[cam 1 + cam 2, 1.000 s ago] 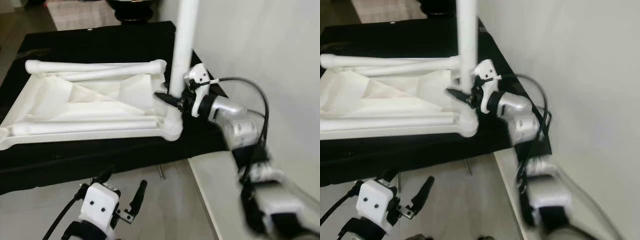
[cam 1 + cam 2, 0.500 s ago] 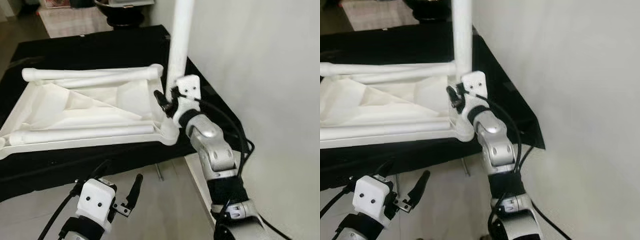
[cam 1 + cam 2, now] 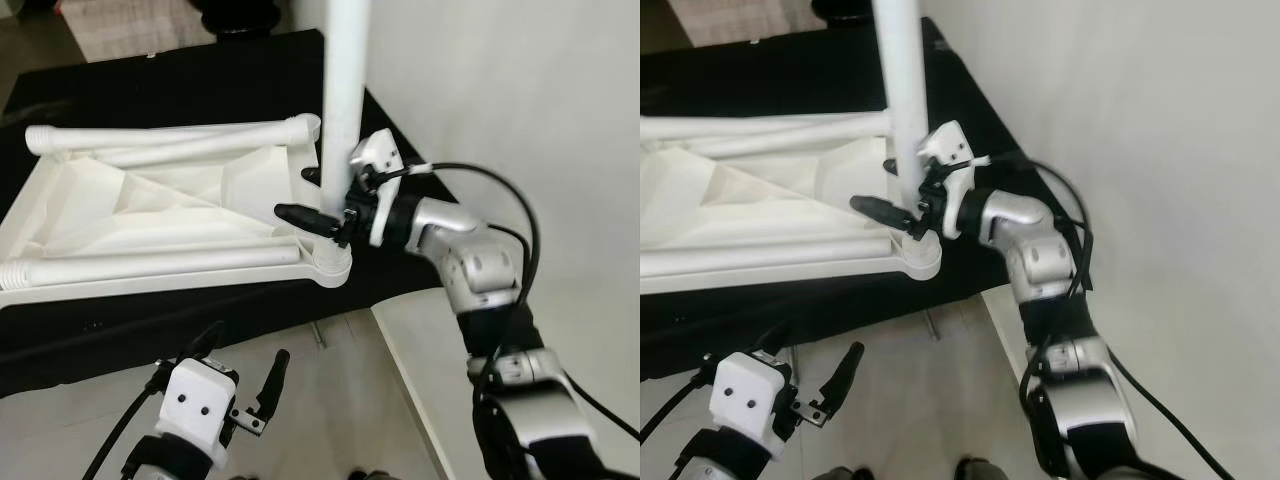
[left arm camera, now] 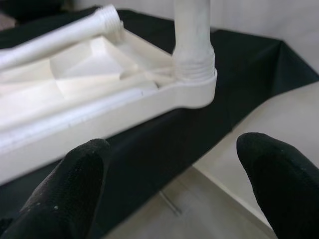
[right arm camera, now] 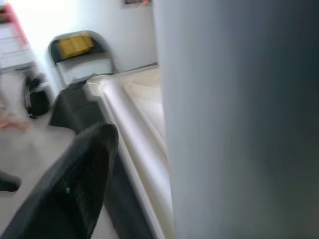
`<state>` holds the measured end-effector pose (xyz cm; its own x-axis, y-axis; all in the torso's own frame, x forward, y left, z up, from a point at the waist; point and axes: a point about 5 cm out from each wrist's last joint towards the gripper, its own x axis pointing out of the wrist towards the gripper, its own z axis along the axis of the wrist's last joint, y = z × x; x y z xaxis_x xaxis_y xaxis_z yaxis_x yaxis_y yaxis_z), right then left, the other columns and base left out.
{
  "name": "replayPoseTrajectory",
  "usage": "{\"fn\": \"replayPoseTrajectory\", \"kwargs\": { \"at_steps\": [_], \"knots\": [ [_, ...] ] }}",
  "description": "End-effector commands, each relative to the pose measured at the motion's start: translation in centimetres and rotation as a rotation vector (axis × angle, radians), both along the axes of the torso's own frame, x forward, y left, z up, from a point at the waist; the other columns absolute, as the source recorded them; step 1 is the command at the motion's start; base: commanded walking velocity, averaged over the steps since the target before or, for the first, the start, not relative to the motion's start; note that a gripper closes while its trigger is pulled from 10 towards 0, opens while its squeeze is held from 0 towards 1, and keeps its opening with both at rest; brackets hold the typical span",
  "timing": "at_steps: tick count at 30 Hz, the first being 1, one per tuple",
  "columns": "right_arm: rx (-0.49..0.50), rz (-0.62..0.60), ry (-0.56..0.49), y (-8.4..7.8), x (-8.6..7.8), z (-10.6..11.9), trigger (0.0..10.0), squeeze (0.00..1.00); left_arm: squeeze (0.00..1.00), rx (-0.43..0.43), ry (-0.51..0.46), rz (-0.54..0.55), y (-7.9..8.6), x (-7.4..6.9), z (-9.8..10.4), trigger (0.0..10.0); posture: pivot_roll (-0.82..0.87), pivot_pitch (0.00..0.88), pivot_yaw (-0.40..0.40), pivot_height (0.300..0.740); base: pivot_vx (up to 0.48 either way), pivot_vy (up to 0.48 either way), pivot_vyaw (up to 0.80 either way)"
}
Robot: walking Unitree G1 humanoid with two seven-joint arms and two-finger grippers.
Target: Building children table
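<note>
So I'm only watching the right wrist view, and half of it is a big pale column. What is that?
Observer: That is a white table leg. It stands upright in the corner socket of an upturned white tabletop.
Operator: Whereabouts on it is the robot's arm?
Observer: The right tool is at the leg low down, just above the socket.
Operator: And what is the other arm doing?
Observer: The left tool hangs open over the floor. It is on the near side of the black cloth that the tabletop lies on.
</note>
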<state>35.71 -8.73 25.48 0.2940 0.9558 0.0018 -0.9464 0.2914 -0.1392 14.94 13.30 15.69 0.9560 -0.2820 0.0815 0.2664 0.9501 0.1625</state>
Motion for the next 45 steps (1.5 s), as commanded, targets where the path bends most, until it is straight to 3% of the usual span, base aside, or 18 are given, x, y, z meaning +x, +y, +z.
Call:
{"fn": "replayPoseTrajectory", "kwargs": {
  "at_steps": [1, 4, 5, 7, 8, 22, 25, 27, 28, 29, 31, 33, 35, 41, 42, 43, 44, 45],
  "knots": [
    [-0.034, 0.085, 0.022, 0.5, -0.1, -0.8, 10.0, 0.0, 0.0, -0.004, 0.009, 0.003, -0.1, -0.4, 0.2, 10.0, 0.13, 0.278, -0.046, 0.74, 0.0, 0.0, 0.0],
    [-0.065, 0.138, 0.033, 0.4, 0.4, -0.7, 10.0, 0.0, 0.0, -0.007, 0.013, 0.002, -0.3, -0.8, 0.4, 10.0, 0.14, 0.294, -0.047, 0.74, 0.0, 0.0, 0.0],
    [-0.071, 0.154, 0.039, 0.4, 0.6, -0.5, 7.1, 0.0, 0.0, -0.009, 0.016, 0.001, -0.3, -1.0, 0.5, 10.0, 0.14, 0.304, -0.046, 0.74, 0.0, 0.0, 0.0],
    [-0.071, 0.154, 0.039, 0.4, 0.6, -0.5, 7.1, 0.0, 0.0, -0.009, 0.016, 0.001, -0.3, -1.0, 0.5, 10.0, 0.14, 0.304, -0.046, 0.74, 0.0, 0.0, 0.0],
    [-0.08, 0.165, 0.052, 0.3, 0.9, -0.3, 0.0, 0.0, 0.0, -0.011, 0.02, 0.0, -0.4, -1.2, 0.5, 10.0, 0.15, 0.315, -0.047, 0.74, 0.0, 0.0, 0.0],
    [-0.097, 0.155, 0.059, -1.5, 1.9, -0.1, 0.0, 0.0, 0.0, -0.024, 0.031, -0.005, -0.7, -1.8, 0.9, 10.0, 0.13, 0.325, -0.052, 0.74, 0.0, 0.0, 0.0],
    [-0.045, -0.058, 0.086, -2.6, 1.6, -1.1, 0.0, 0.0, 0.0, -0.024, 0.031, -0.005, -0.8, -1.6, 0.7, 10.0, 0.12, 0.311, -0.075, 0.74, 0.0, 0.0, 0.0],
    [-0.045, -0.058, 0.086, -2.6, 1.6, -1.1, 0.0, 0.0, 0.0, -0.024, 0.031, -0.005, -0.8, -1.6, 0.7, 10.0, 0.12, 0.311, -0.075, 0.74, 0.0, 0.0, 0.0],
    [-0.069, -0.292, 0.09, -2.2, 1.1, -2.7, 0.0, 0.0, 0.0, -0.023, 0.029, -0.003, -0.7, -1.6, 0.7, 10.0, 0.12, 0.303, -0.082, 0.74, 0.0, 0.0, 0.0],
    [-0.069, -0.292, 0.09, -2.2, 1.1, -2.7, 0.0, 0.0, 0.0, -0.023, 0.029, -0.003, -0.7, -1.6, 0.7, 10.0, 0.12, 0.303, -0.082, 0.74, 0.0, 0.0, 0.0],
    [-0.096, -0.648, 0.189, 0.3, -3.7, -7.3, 0.0, 0.0, 0.0, -0.016, 0.023, 0.001, -0.4, -1.2, 0.6, 10.0, 0.1, 0.289, -0.061, 0.74, 0.0, 0.0, 0.0],
    [-0.062, -0.743, 0.218, 1.3, -4.6, -7.7, 0.0, 0.0, 0.0, -0.014, 0.02, -0.002, -0.4, -0.8, 0.5, 10.0, 0.09, 0.263, -0.047, 0.74, 0.0, 0.0, 0.0],
    [-0.062, -0.743, 0.218, 1.3, -4.6, -7.7, 0.0, 0.0, 0.0, -0.014, 0.02, -0.002, -0.4, -0.8, 0.5, 10.0, 0.09, 0.263, -0.047, 0.74, 0.0, 0.0, 0.0],
    [-0.018, -0.654, 0.177, 5.1, -2.8, -6.5, 0.0, 0.0, 0.0, -0.017, 0.013, -0.005, 0.0, 0.2, -0.1, 10.0, 0.11, 0.209, -0.06, 0.74, 0.0, 0.0, 0.0],
    [-0.015, -0.636, 0.174, 5.5, -2.2, -6.1, 3.8, 0.0, 0.0, -0.014, 0.01, -0.003, 0.1, 0.5, -0.3, 10.0, 0.11, 0.204, -0.062, 0.74, 0.0, 0.0, 0.0],
    [-0.015, -0.636, 0.174, 5.5, -2.2, -6.1, 3.8, 0.0, 0.0, -0.014, 0.01, -0.003, 0.1, 0.5, -0.3, 10.0, 0.11, 0.204, -0.062, 0.74, 0.0, 0.0, 0.0],
    [0.011, -0.616, 0.184, 5.6, -1.9, -5.7, 10.0, 0.0, 0.0, -0.011, 0.007, 0.002, 0.1, 0.6, -0.3, 10.0, 0.11, 0.204, -0.062, 0.74, 0.0, 0.0, 0.0],
    [0.048, -0.582, 0.197, 5.5, -1.6, -5.3, 10.0, 0.0, 0.0, -0.01, 0.005, 0.006, 0.1, 0.7, -0.3, 10.0, 0.1, 0.198, -0.064, 0.74, 0.0, 0.0, 0.0]
  ]
}}
